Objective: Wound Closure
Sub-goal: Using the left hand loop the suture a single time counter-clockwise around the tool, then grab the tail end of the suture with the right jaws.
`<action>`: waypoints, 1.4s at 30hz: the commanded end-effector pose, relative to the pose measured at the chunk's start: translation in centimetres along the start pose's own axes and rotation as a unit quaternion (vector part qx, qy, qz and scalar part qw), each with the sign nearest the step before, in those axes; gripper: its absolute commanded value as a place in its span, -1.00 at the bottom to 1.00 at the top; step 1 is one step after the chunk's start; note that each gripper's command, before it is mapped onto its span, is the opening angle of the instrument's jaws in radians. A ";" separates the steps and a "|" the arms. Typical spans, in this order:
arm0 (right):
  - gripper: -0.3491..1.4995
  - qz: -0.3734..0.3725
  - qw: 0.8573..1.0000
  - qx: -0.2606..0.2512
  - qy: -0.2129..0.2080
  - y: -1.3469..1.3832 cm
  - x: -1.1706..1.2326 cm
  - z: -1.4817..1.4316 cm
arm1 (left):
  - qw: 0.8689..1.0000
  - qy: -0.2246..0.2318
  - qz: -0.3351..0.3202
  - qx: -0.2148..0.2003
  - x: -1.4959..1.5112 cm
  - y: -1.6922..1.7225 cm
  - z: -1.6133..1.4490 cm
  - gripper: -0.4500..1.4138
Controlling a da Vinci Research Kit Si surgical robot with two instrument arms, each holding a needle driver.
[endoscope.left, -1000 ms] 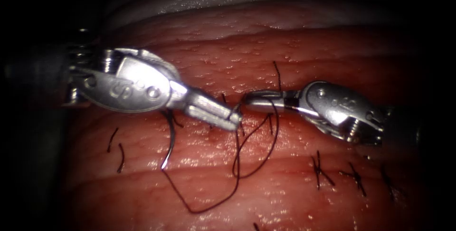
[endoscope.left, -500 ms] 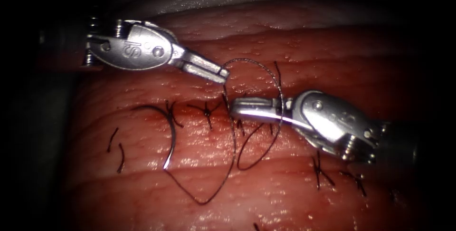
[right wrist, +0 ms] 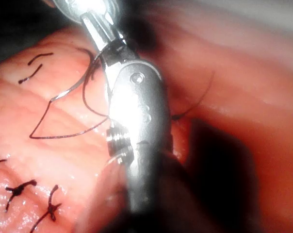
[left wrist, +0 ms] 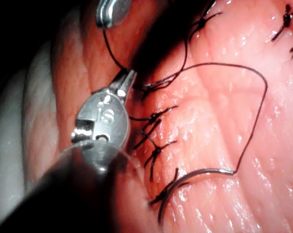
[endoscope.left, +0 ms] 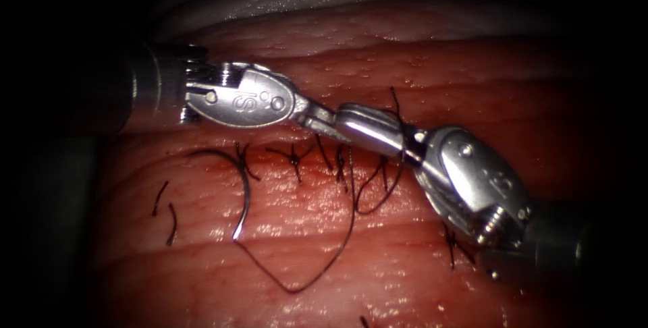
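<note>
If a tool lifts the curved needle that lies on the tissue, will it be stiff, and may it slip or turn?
The needle looks like thin, shiny metal keeping an even curve, so it is probably stiff. Its smooth, glossy surface lies on wet-looking tissue, so it might slip. Being curved, it may swivel in the jaws, and the thread at its end will likely trail limply.

Curved needle (endoscope.left: 237,189) lying free on the tissue (endoscope.left: 405,267), left of the knotted stitches along the cut (endoscope.left: 324,156); dark thread (endoscope.left: 317,270) trailing from it in a loop, then up toward the cut.

The left pincer (endoscope.left: 322,120) bears stamped letters "IS" on its wrist housing, seen in endoscope and left wrist views.
</note>
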 end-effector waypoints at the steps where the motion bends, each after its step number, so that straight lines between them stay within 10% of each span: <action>1: -0.96 -0.005 1.000 -0.028 -0.005 0.02 -0.08 0.03 | 1.000 0.000 0.001 -0.002 -0.04 -0.01 0.08 -1.00; 14: -0.55 -0.069 0.963 -0.217 -0.143 0.35 -0.29 -0.12 | 1.000 -0.003 0.004 -0.005 0.09 0.30 0.16 -1.00; 20: 0.04 -0.030 0.948 -0.249 -0.194 0.58 -0.45 -0.12 | 1.000 -0.011 0.005 -0.002 0.10 0.38 0.24 -1.00; 23: 0.67 -0.007 0.942 -0.267 -0.202 0.69 -0.54 -0.10 | 1.000 -0.013 0.005 0.000 0.11 0.37 0.29 -1.00; 42: 0.36 0.108 0.913 -0.251 -0.301 0.97 -0.86 -0.01 | 1.000 -0.015 0.004 0.001 0.09 0.33 0.35 -1.00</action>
